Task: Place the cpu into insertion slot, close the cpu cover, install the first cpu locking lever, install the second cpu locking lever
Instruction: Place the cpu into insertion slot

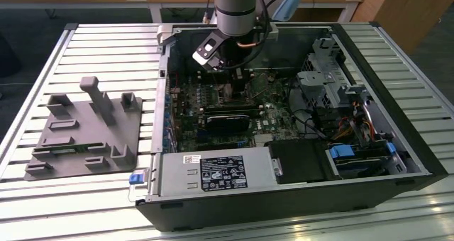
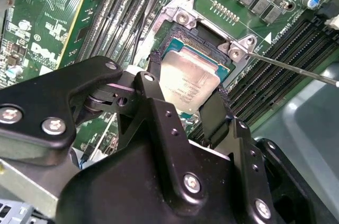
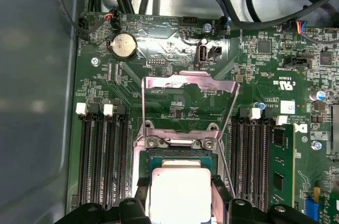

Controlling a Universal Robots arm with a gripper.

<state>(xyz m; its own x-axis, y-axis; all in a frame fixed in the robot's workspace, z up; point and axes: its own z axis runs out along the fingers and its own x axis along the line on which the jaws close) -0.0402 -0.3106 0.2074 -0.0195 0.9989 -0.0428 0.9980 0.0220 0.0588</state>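
The cpu (image 2: 192, 75), a silver-topped square chip, sits between my black fingers (image 2: 213, 112) directly over the insertion slot (image 2: 204, 41). My gripper (image 2: 188, 80) is shut on the chip's two opposite edges. I cannot tell whether the chip rests in the socket or hovers just above it. In the first wrist view the cpu (image 3: 180, 195) covers most of the insertion slot (image 3: 180, 156), and the cpu cover (image 3: 185, 79) stands flipped open beyond it. The exterior view has my gripper (image 1: 228, 89) low inside the computer case, above the green motherboard (image 1: 188, 100).
Long black memory slots (image 3: 100, 155) flank the socket on both sides. A thin metal locking lever (image 2: 296, 69) sticks out from the socket's corner. A memory module, drive cages (image 1: 326, 86) and cables (image 1: 347, 126) crowd the case. A grey fixture (image 1: 85, 129) lies on the table at the exterior view's left.
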